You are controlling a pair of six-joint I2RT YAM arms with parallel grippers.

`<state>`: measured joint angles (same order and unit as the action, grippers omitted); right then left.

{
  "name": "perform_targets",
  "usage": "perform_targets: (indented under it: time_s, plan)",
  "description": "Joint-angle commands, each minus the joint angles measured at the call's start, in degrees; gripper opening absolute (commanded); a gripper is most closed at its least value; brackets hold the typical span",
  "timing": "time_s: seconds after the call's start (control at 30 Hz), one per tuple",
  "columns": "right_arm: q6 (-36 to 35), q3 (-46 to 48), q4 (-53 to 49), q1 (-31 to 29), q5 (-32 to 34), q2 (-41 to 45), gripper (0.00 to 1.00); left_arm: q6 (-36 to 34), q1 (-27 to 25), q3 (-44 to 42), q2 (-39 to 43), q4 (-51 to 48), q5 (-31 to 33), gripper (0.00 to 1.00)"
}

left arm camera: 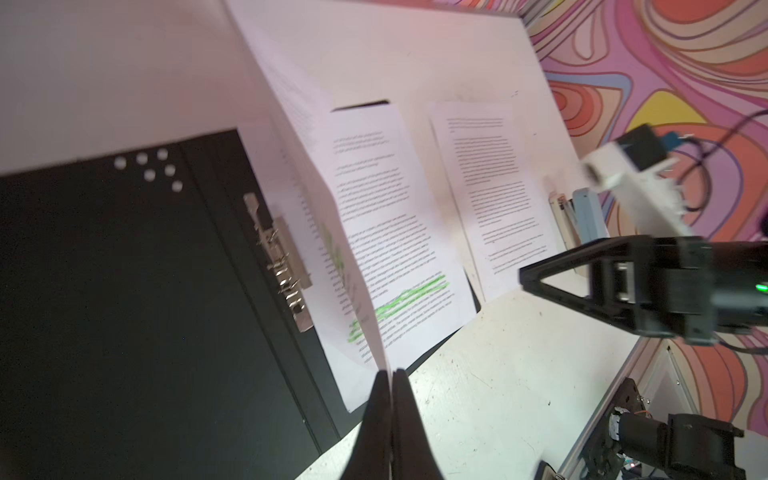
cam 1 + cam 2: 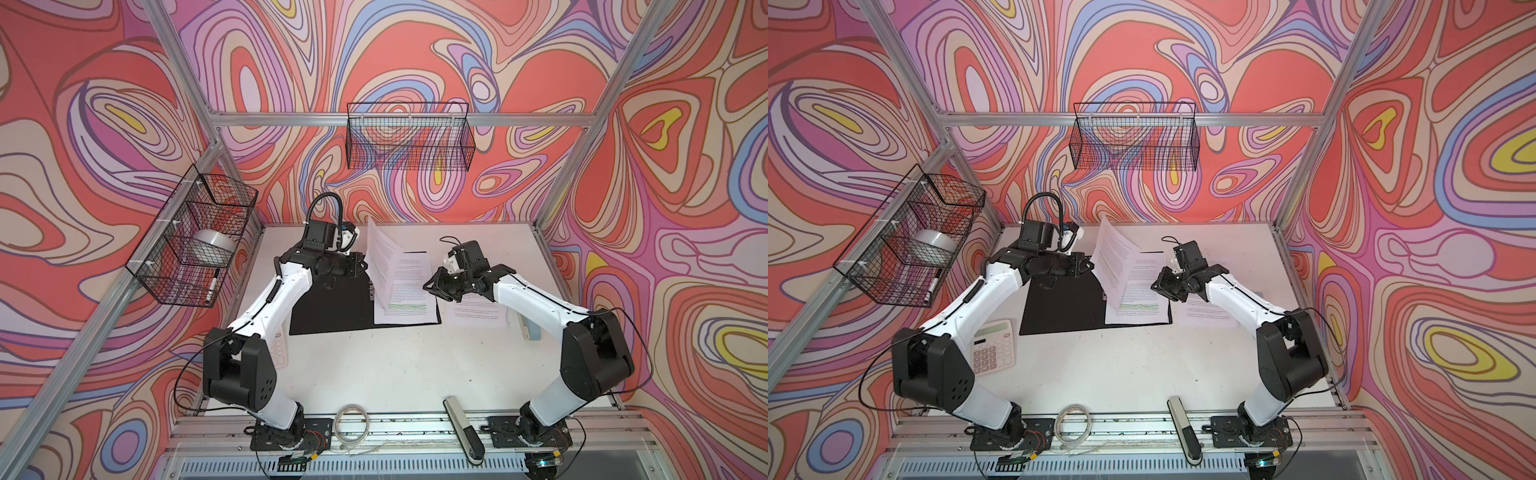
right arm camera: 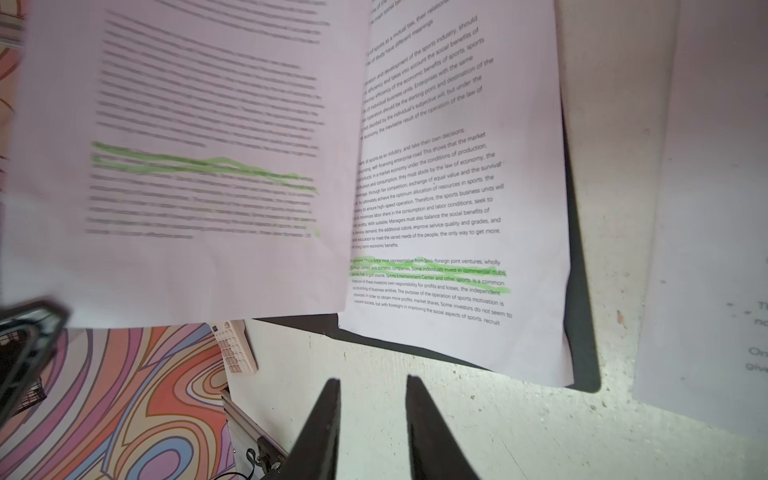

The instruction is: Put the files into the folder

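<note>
Sheet (image 2: 376, 253) is standing off the folder (image 2: 328, 307), left end effector (image 1: 391, 376) clamping it; right end effector (image 3: 372, 380) is gaping near the folder.

files (image 2: 405, 286) on folder (image 2: 328, 309), calculator (image 2: 992, 347) to left

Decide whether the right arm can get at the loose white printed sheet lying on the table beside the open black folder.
Probably yes: the loose white printed sheet lies flat directly beneath the right arm, nothing rests on it, and the arm's jaws look empty.
</note>
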<state>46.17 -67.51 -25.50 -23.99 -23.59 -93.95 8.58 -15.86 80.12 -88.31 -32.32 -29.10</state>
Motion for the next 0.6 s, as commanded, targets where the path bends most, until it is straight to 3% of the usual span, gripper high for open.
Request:
perform_targets:
  time_s: [0.0, 0.2, 0.4, 0.57]
  plan:
    - [0.3, -0.9, -0.1, 0.0, -0.3, -2.2, 0.29, -7.1, -3.6, 5.3, 2.4, -6.9, 4.3, 0.00]
    - [0.0, -5.4, 0.5, 0.0, -1.1, -6.7, 0.28, -13.5, -8.4, 10.9, 1.9, -11.9, 9.3, 0.00]
    - [0.8, -7.2, 1.1, 0.0, -0.4, -9.1, 0.28, -18.5, -12.8, 14.5, -2.4, -16.4, 10.2, 0.00]
    - [-2.4, -9.3, -10.7, 0.1, 12.4, -6.6, 0.31, -18.2, -15.8, 11.0, -3.3, -12.6, 12.3, 0.00]
